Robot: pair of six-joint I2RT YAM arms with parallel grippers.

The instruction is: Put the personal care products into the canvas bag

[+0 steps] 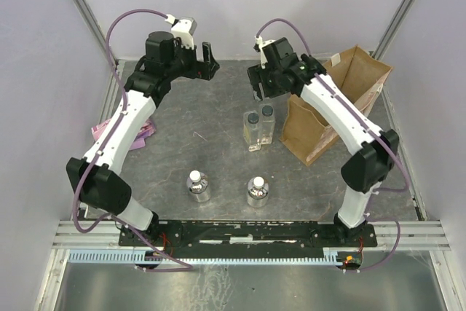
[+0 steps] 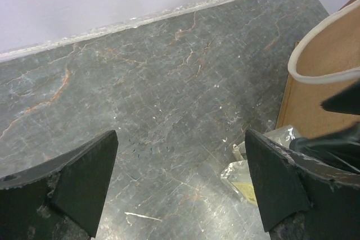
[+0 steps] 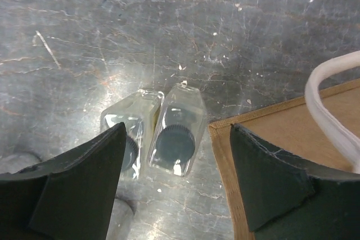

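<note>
While the right gripper point(image 1: 256, 87) hovers spread above the two upright clear bottles point(image 3: 174, 122) at centre frame, just left of the canvas bag point(image 1: 302, 132), the left gripper point(image 1: 206, 60), also spread, sits farther, upper left.

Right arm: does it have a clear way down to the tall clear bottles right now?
Probably yes. The right fingers are open, above the two tall clear bottles, nothing between. Tight spots: the bottles stand side by side, and the canvas bag is close beside them.
</note>
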